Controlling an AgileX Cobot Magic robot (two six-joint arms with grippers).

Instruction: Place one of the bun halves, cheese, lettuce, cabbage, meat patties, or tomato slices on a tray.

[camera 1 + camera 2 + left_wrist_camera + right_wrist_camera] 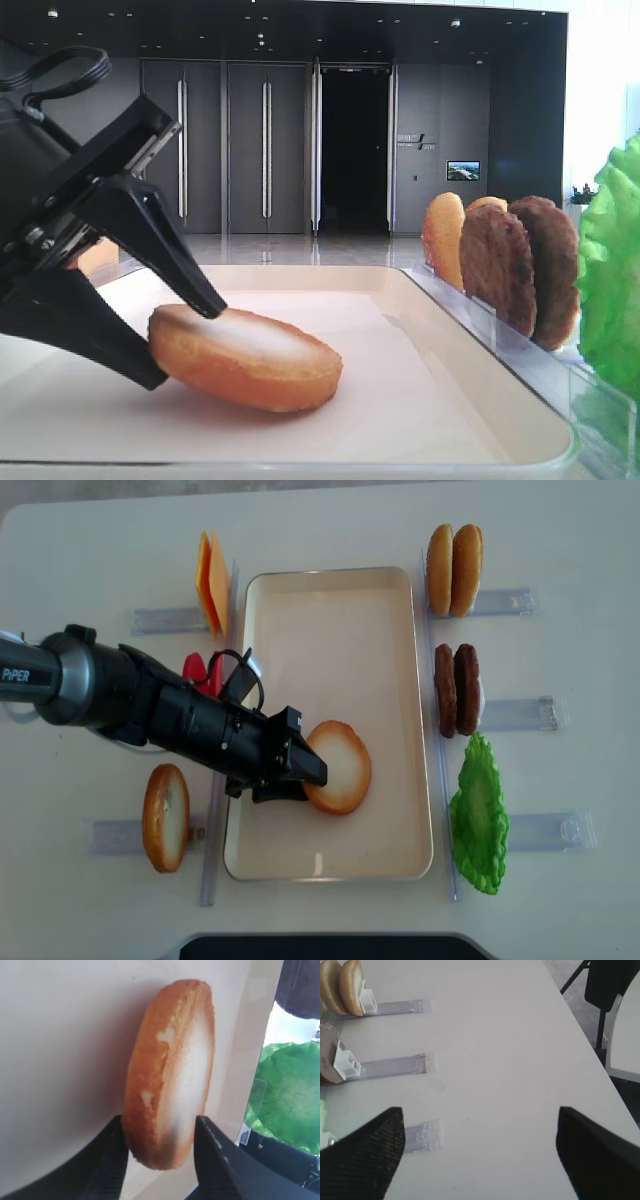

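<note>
Left wrist view first: the left gripper [160, 1160] has its two black fingers on either side of a bun half [170, 1075], one at each face near its lower edge, and whether they press it or just flank it can't be told from here. The bun half's pale cut face is turned to the right, and the cream tray [60, 1060] lies behind it.

Up to the overhead view: the left gripper [300, 770] reaches in from the left over the tray's [400, 680] left rim, its tips at the left edge of the bun half [337, 767], which lies in the near half of the tray, pale face up. Another bun half [165, 817] stands on the desk [560, 900] at near left. Lettuce [480, 825] sits at near right, just outside the tray. Farther back on the right stand two meat patties [456, 690], then two more bun halves [454, 570]. At far left lean the cheese [210, 580] slices, with a red tomato slice [198, 670] beside the arm.

Right wrist view: the right gripper [480, 1155] hangs over bare desk, fingers spread wide, holding nothing.
</note>
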